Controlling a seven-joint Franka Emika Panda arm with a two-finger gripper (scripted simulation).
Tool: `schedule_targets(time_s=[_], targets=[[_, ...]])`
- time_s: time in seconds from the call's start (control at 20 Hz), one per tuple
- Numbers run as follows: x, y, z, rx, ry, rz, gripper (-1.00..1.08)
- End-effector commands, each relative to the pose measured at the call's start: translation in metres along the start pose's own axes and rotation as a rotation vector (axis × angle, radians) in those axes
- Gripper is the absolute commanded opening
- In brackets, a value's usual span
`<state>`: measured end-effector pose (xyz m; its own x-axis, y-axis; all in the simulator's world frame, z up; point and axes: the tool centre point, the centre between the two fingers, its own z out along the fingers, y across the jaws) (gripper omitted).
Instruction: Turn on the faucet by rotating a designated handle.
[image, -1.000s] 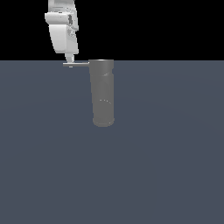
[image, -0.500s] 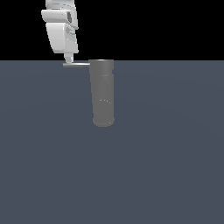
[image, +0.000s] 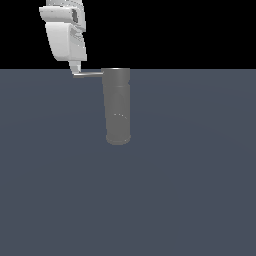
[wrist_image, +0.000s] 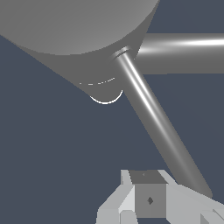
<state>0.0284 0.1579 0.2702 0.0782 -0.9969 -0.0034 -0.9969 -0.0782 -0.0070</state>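
Note:
The faucet is a thick matte grey cylinder standing on the dark floor, and it fills the upper part of the wrist view. Its handle is a thin grey rod sticking out from the top rim toward the exterior view's left. In the wrist view the handle runs diagonally down to my fingers. My white gripper hangs just above the rod's free end, touching or nearly touching it. The gripper looks shut, with its fingers together beside the rod's tip and nothing between them.
A thicker grey bar leaves the cylinder's top in the wrist view. The dark blue-grey floor spreads all around the faucet, with a black background above it.
My gripper has drifted a little toward the exterior view's left. The handle's free end has stayed near the same spot, and the rod looks about as long as before.

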Motion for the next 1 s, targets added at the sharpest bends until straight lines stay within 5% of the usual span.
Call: schedule_targets(time_s=[0.0,0.95], targets=[[0.004,0.01,0.0,-0.007,0.003,0.006,-1.0],[0.044,0.047,0.0,-0.004,0.003,0.003,-1.0]])
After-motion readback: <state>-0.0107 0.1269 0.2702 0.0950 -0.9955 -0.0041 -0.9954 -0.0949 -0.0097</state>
